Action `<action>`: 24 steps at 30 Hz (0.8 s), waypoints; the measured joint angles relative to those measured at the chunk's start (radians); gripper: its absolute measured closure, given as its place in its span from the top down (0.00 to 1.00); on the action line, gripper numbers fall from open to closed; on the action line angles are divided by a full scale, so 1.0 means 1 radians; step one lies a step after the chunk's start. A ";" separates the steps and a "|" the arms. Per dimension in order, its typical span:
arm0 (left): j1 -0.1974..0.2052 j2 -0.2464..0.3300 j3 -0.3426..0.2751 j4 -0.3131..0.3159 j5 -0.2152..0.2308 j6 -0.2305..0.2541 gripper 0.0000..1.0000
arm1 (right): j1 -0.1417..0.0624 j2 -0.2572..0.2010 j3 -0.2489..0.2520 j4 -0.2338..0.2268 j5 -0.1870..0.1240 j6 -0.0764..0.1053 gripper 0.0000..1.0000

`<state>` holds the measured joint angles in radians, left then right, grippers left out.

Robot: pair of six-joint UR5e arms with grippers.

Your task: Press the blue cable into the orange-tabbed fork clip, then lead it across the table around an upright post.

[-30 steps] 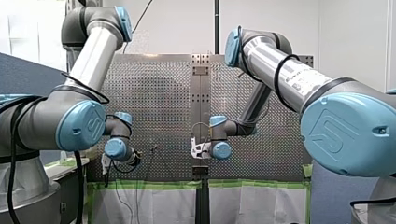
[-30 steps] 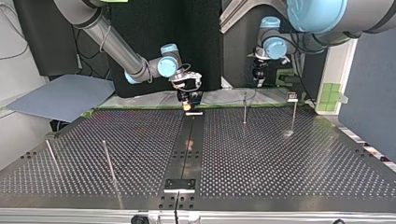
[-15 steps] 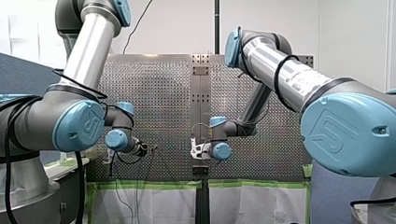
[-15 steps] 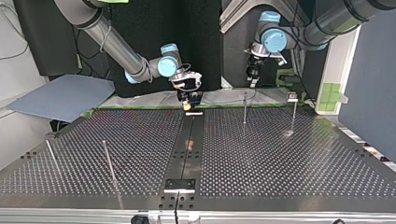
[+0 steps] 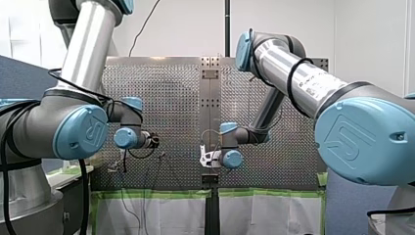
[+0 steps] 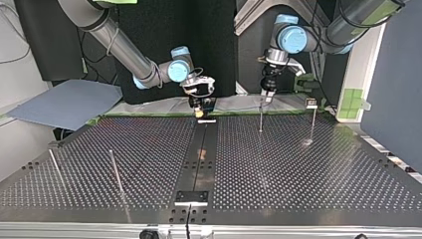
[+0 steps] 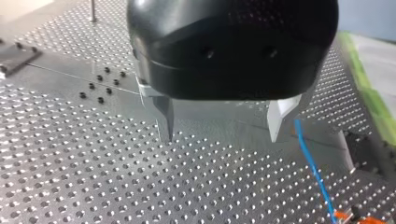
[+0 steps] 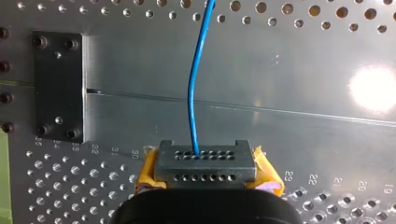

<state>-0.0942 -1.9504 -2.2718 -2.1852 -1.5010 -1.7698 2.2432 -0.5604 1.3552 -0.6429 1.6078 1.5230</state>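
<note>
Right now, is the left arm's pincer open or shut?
Open: my left pincer has its fingers apart, holding nothing.

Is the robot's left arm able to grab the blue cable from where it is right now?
Probably yes. My left end effector hangs open above the table, and the blue cable runs right beside one finger, outside the gap. Nothing stands between them; a small sideways shift should do.

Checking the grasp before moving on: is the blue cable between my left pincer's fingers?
No, the blue cable runs beside the open left pincer, outside its empty gap.
</note>
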 joint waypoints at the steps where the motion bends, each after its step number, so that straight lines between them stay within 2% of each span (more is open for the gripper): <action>1: 0.000 -0.003 0.000 0.007 -0.003 -0.001 1.00 | 0.000 0.000 0.000 0.000 0.000 0.001 0.00; 14: 0.002 -0.097 0.002 0.104 -0.045 -0.011 1.00 | 0.000 0.004 0.000 0.000 -0.002 0.002 0.00; 20: -0.001 -0.146 0.003 0.148 -0.047 -0.016 1.00 | -0.001 0.005 0.000 0.001 -0.002 0.002 0.00; 24: -0.002 -0.174 0.002 0.155 -0.047 -0.020 1.00 | -0.001 0.005 0.000 0.000 -0.002 0.002 0.00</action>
<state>-0.0963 -2.1243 -2.2696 -2.0298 -1.5477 -1.7899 2.2424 -0.5551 1.3553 -0.6427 1.6059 1.5251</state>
